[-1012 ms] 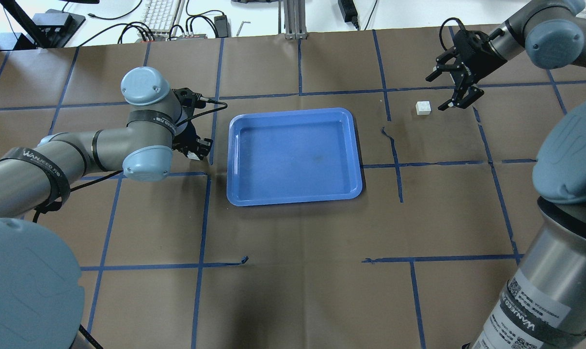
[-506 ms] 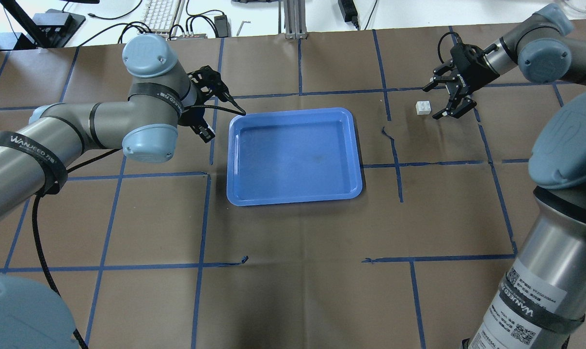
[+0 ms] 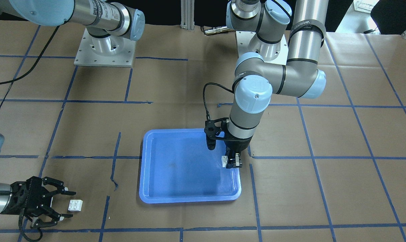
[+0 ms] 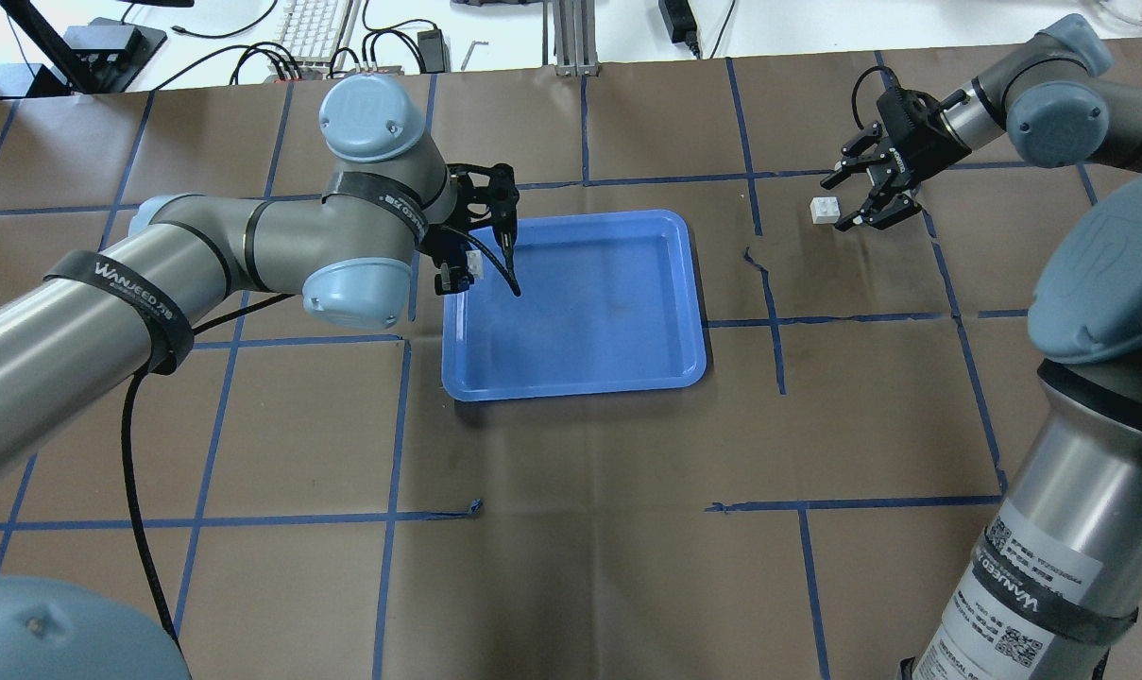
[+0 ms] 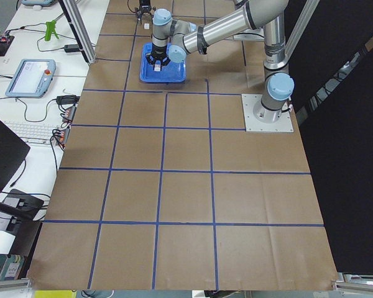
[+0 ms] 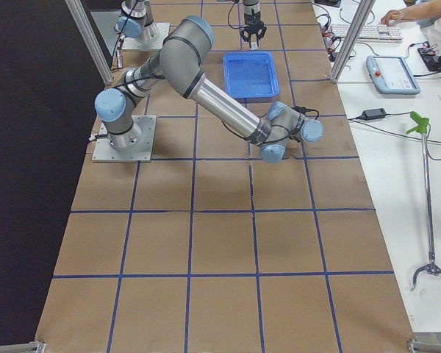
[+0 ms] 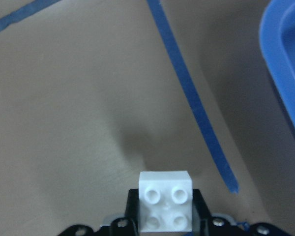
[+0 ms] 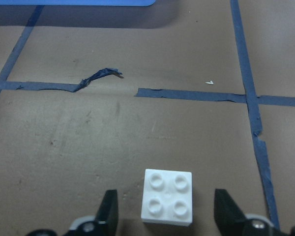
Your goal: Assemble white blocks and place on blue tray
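Note:
The blue tray (image 4: 580, 312) lies mid-table. My left gripper (image 4: 465, 270) is shut on one white block (image 4: 475, 263) and holds it above the tray's left rim. That gripper (image 3: 231, 162) and block (image 3: 225, 161) also show in the front view, and the block (image 7: 165, 206) sits studs-up between the fingers in the left wrist view. The second white block (image 4: 824, 210) lies on the brown paper right of the tray. My right gripper (image 4: 837, 204) is open at table level with a finger on each side of this block (image 8: 167, 202).
Blue tape lines cross the brown paper, with a torn strip (image 4: 764, 274) between the tray and the second block. The tray's rim (image 7: 285, 73) shows at the right of the left wrist view. Keyboards and cables lie beyond the far edge (image 4: 325, 28).
My left arm has swung right, carrying its white block from the paper left of the tray to over the tray's left rim. My right gripper has edged closer around the second block.

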`<action>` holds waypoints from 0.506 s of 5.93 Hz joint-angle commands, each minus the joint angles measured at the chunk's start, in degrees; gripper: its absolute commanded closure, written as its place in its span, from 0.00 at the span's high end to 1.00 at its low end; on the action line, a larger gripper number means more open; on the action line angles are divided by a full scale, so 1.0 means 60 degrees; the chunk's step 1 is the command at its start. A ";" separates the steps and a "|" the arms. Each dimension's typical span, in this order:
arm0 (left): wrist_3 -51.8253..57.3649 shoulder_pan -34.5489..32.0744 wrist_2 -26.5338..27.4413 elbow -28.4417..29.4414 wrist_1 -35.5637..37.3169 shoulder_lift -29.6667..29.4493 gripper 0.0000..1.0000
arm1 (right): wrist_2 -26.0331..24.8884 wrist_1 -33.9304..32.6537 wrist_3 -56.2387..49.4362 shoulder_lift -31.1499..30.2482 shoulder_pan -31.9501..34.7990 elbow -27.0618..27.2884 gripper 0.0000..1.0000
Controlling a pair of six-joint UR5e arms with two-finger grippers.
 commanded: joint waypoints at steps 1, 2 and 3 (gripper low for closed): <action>0.0003 -0.0948 0.0030 0.0415 0.0007 -0.0550 0.06 | -0.0028 -0.0016 0.0000 0.0003 0.0000 -0.0005 0.42; -0.0158 -0.1200 0.0074 0.0766 0.0080 -0.1105 0.06 | -0.0072 -0.0205 0.0015 -0.0011 0.0000 -0.0034 0.31; -0.0479 -0.1217 0.0046 0.0886 0.0109 -0.1400 0.06 | -0.0072 -0.0222 0.0145 -0.0084 0.0000 -0.0165 0.28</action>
